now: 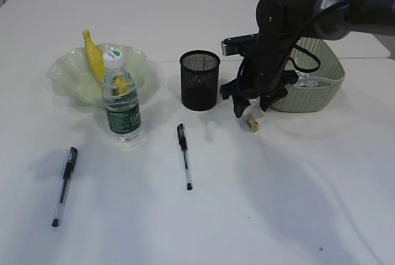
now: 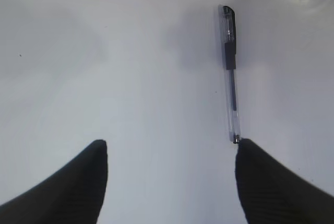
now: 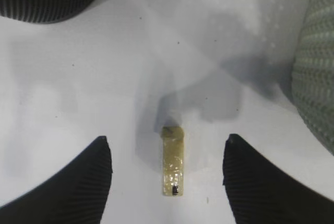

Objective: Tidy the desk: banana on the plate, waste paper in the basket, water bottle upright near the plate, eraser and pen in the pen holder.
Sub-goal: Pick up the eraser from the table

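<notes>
your right gripper (image 3: 166, 179) spread wide over the eraser (image 3: 173, 161), nothing pinched, eraser on the desk (image 1: 278, 203) at 4 o'clock from the pen holder (image 1: 199, 80), left gripper (image 2: 169, 182) spread too, a pen (image 2: 230, 72) at its 1 o'clock

My bench (image 1: 203, 228) looks smooth, matt white. The pen holder (image 1: 199, 80) is black metal mesh, the basket (image 1: 321, 86) woven-pattern plastic, the plate (image 1: 71, 76) glossy translucent green, the water bottle (image 1: 121, 107) clear plastic, my fingers (image 3: 62, 182) ribbed black.

Two pens (image 1: 64, 186) (image 1: 184, 155), one eraser (image 1: 252, 123), maybe paper (image 1: 307, 82).
</notes>
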